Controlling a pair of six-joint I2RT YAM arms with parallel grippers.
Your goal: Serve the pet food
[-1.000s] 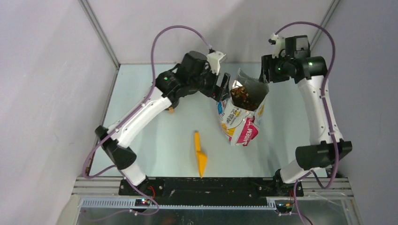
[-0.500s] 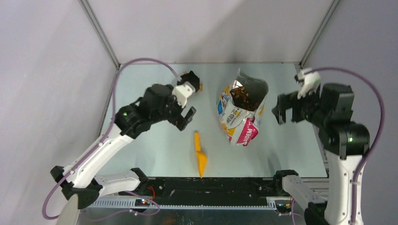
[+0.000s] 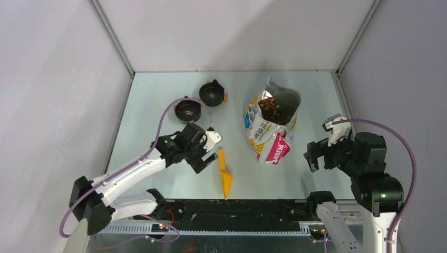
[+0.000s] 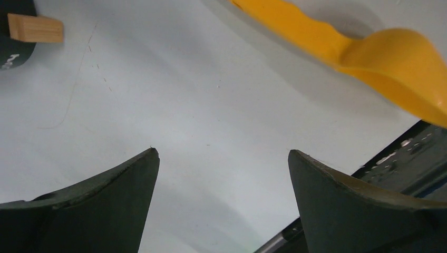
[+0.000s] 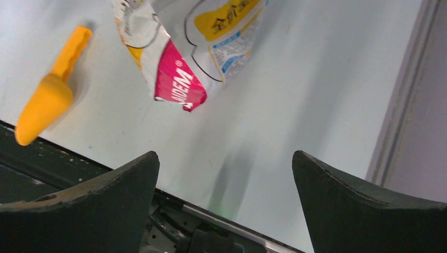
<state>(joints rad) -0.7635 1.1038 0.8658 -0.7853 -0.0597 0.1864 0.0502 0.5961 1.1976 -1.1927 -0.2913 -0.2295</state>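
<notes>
The pet food point(image 3: 272, 108) shows as brown kibble in the open mouth of a printed bag point(image 3: 270, 129) standing at the table's centre right. An orange scoop point(image 3: 225, 173) lies empty on the table in front of the bag's left side. My left gripper point(image 3: 211, 150) hovers open just left of the scoop's handle, and in the left wrist view it point(image 4: 221, 158) holds nothing, with the scoop point(image 4: 392, 58) ahead to the right. My right gripper point(image 3: 310, 155) is open to the right of the bag, apart from it. In the right wrist view it point(image 5: 225, 158) is empty, with the bag point(image 5: 192, 42) and the scoop point(image 5: 47, 100) ahead.
Two black round bowls point(image 3: 188, 109) point(image 3: 212, 94) sit at the back left of the table, both with small wooden tabs point(image 4: 34, 28). The black base rail point(image 3: 237, 208) runs along the near edge. A metal frame post point(image 3: 345, 100) borders the right side.
Both arms have pulled back from the bag's mouth toward the near edge and both grippers have opened wide. The two black bowls are now uncovered. The bag and scoop have stayed put.
</notes>
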